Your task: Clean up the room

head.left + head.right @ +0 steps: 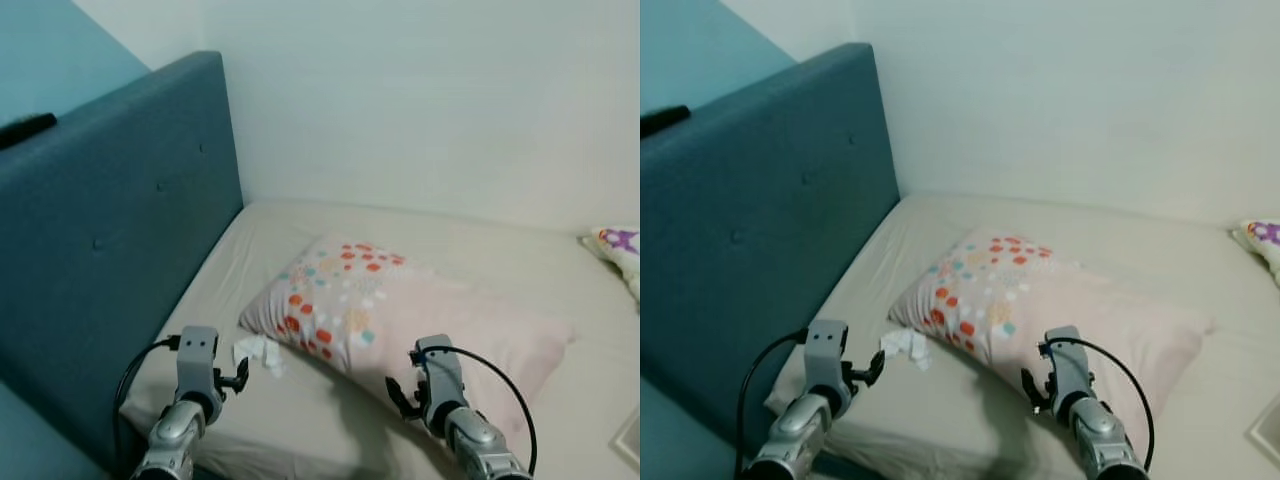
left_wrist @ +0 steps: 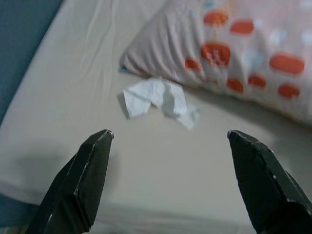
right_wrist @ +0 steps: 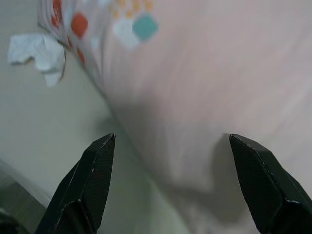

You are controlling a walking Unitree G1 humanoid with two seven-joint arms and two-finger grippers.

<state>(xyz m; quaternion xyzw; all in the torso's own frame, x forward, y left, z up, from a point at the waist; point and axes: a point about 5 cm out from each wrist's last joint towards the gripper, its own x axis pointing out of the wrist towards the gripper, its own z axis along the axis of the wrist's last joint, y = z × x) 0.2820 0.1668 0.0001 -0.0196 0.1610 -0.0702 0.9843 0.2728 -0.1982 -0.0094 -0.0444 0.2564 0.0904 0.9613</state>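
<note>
A crumpled white tissue (image 1: 258,353) lies on the beige bed sheet (image 1: 300,420), touching the near left corner of a pink pillow (image 1: 400,320) with coloured dots. My left gripper (image 1: 238,380) hovers open just short of the tissue (image 2: 158,100), nothing between its fingers (image 2: 80,180). My right gripper (image 1: 400,395) is open above the pillow's front edge (image 3: 204,97), its fingers (image 3: 85,187) spread wide and empty. The tissue (image 3: 39,51) also appears beside the pillow in the right wrist view.
A tall blue upholstered headboard (image 1: 120,230) stands along the left, with a dark object (image 1: 25,128) on top. White wall (image 1: 430,100) runs behind the bed. Another patterned pillow (image 1: 620,250) sits at the far right edge.
</note>
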